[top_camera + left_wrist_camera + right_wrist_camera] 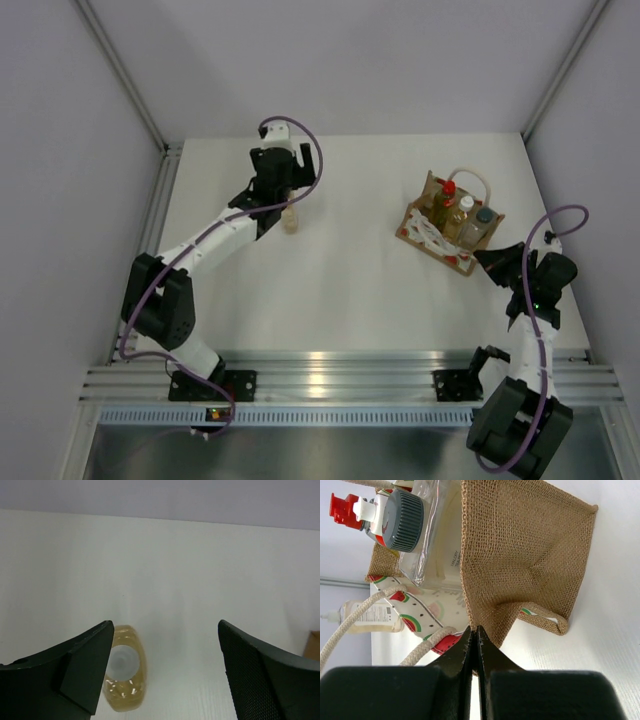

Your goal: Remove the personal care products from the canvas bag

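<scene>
The canvas bag (440, 232) stands at the right of the table, tan with a watermelon-print front (420, 620) and white rope handles. Inside it stand a yellow bottle with a red cap (448, 188), an amber bottle with a white cap (465, 205) and a clear bottle with a dark grey cap (484, 216) (402, 520). My right gripper (492, 262) (475, 630) is shut on the bag's burlap edge (520, 555). A second amber bottle (290, 220) (125, 667) stands on the table at the left. My left gripper (283, 198) (165, 670) is open above it, with the bottle beside the left finger.
The table's white top (340, 290) runs to grey walls on three sides. A metal rail (330, 375) runs along the near edge by the arm bases. A corner of the bag shows at the right edge of the left wrist view (312, 652).
</scene>
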You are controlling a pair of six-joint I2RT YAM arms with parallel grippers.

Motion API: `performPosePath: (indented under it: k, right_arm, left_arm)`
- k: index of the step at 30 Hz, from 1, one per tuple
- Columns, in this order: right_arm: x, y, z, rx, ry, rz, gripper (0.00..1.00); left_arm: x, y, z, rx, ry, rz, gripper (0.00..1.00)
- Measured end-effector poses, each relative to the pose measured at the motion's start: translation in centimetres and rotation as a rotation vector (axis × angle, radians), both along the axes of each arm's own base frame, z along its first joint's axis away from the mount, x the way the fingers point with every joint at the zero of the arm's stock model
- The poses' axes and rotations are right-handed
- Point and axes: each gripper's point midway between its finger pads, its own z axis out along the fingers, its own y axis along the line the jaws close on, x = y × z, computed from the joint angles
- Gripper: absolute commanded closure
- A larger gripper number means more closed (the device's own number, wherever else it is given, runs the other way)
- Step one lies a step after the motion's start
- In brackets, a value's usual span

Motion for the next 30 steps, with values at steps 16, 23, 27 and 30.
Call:
performPosePath:
  k: [16,23,27,30]
  right_arm:
    - [-0.1,0.0,0.1,-0.004,-0.002,-0.001,1.0]
    - [-0.1,0.0,0.1,-0.003,-0.001,0.0,1.0]
    - [-0.1,0.0,0.1,-0.004,-0.001,0.0,1.0]
    - [-0.1,0.0,0.1,-0.006,-0.002,0.001,1.0]
  left_arm:
    - [-6.3,-23.8,11.3,-0.154,-0.182,-0.622,0.1]
    - [-6.1,-31.3,5.7,-0.121,-0.113,-0.787,0.14]
    - [-7.0,-33.9,3.3,-0.087,-0.091,-0.842,0.14]
    - [-7.7,-35.0,2.8,-0.064,-0.101,-0.868,0.14]
